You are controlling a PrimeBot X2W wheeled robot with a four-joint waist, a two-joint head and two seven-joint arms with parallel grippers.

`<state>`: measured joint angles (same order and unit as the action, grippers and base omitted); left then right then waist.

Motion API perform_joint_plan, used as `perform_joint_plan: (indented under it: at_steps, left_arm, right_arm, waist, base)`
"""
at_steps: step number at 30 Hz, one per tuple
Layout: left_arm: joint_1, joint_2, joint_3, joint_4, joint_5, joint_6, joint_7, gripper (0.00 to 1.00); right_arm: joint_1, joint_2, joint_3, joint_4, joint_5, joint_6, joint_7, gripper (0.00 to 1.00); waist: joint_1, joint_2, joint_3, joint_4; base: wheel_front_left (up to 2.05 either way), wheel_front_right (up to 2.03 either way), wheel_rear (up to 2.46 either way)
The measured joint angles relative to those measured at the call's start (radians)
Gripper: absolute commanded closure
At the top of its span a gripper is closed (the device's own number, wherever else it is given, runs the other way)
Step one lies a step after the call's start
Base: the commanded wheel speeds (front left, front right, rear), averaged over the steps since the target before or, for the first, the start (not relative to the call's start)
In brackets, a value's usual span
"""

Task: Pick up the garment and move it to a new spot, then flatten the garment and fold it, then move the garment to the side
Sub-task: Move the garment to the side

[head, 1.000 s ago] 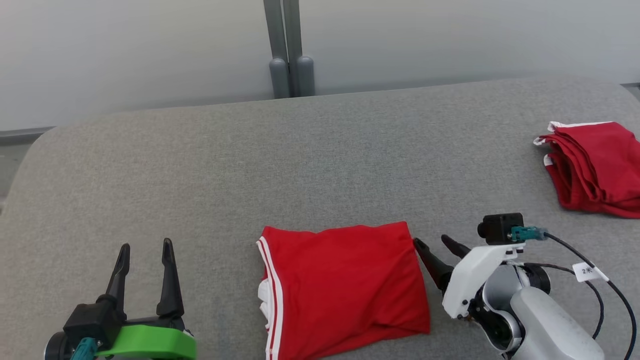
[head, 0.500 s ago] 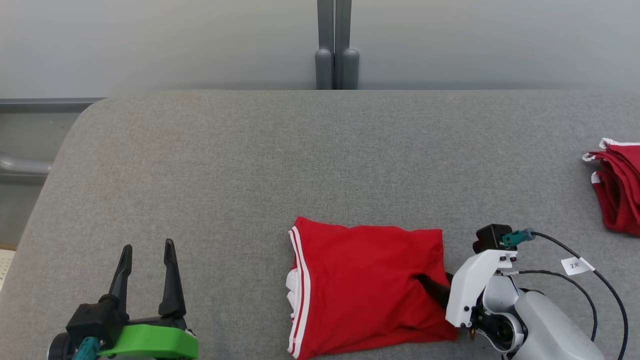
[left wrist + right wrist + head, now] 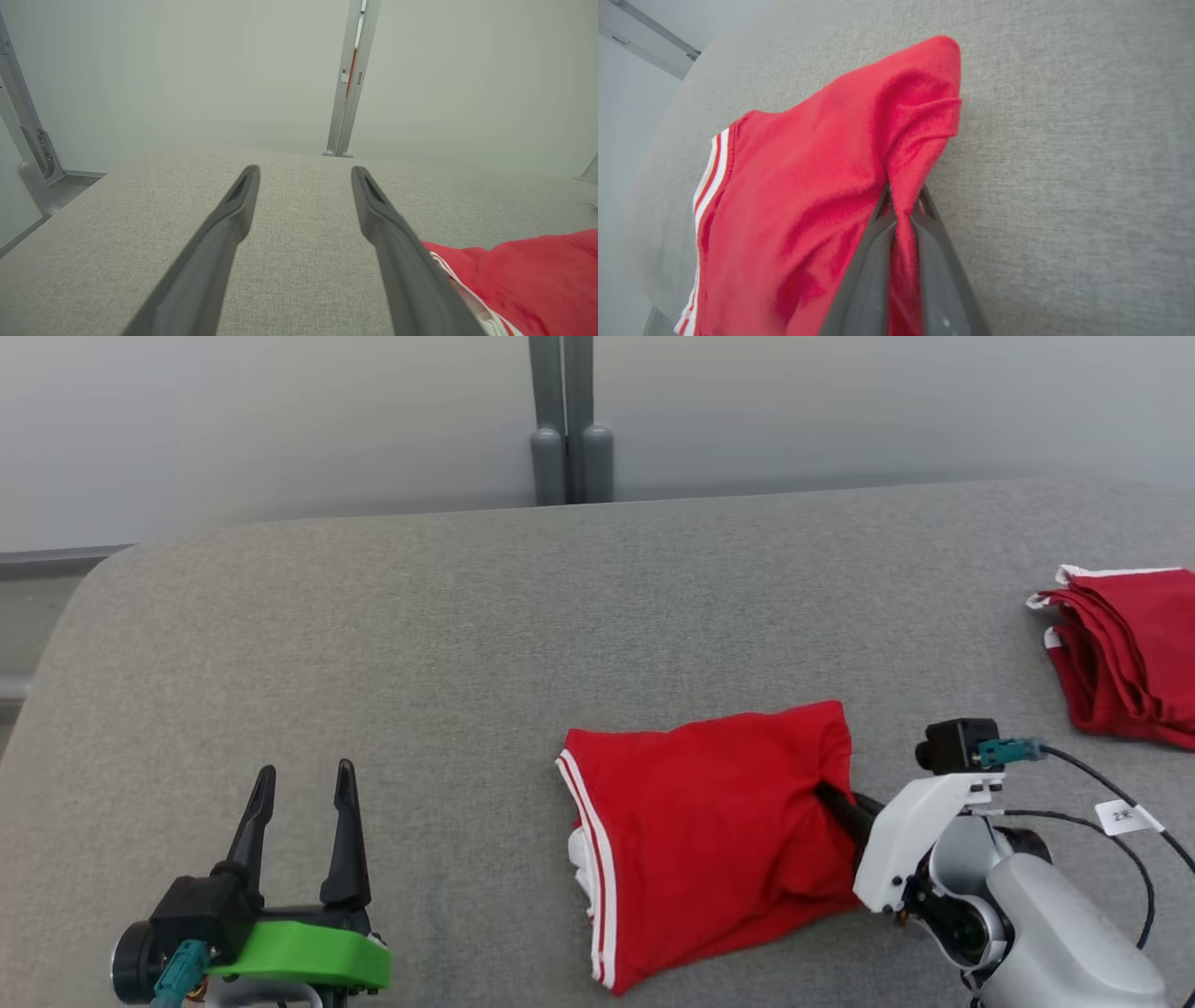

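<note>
Red folded garment [image 3: 709,831] sits front-ctr on grey cushion [image 3: 467,616] w/ right gripper [image 3: 903,205] clamped on its right edge; left gripper [image 3: 303,782] spread wide, well apart. Risk: single-edge pinch may undo fold when dragged.

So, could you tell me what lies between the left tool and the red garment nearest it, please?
Nothing but bare grey surface: in the head view, that stretch between the open left tool and the red garment holds no other thing.
</note>
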<state>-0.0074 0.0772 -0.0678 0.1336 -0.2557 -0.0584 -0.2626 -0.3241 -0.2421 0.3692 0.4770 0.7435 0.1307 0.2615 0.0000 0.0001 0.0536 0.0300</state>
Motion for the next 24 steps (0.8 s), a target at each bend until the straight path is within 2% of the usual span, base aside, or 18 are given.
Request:
perform_joint_plan:
  at_steps: [7,18,24]
  left_arm:
    - [-0.041,-0.005,-0.042,0.01,0.01,-0.018,0.0,0.0]
    - [-0.117,-0.006,-0.1,0.043,0.024,-0.04,0.0,0.0]
    - [-0.146,-0.004,-0.118,0.056,0.03,-0.046,0.0,0.0]
  right_arm:
    - [-0.035,-0.036,-0.01,-0.022,-0.002,0.0,-0.057,1.0]
    - [-0.069,-0.033,0.007,-0.016,0.008,0.0,-0.138,1.0]
    - [-0.086,-0.038,0.022,-0.011,0.014,0.0,-0.18,1.0]
  waist:
    - [0.0,0.0,0.008,-0.099]
    - [0.0,0.0,0.048,-0.286]
    - [0.0,0.0,0.08,-0.361]
  base:
    - [0.0,0.0,0.0]
    - [0.0,0.0,0.0]
    - [0.0,0.0,0.0]
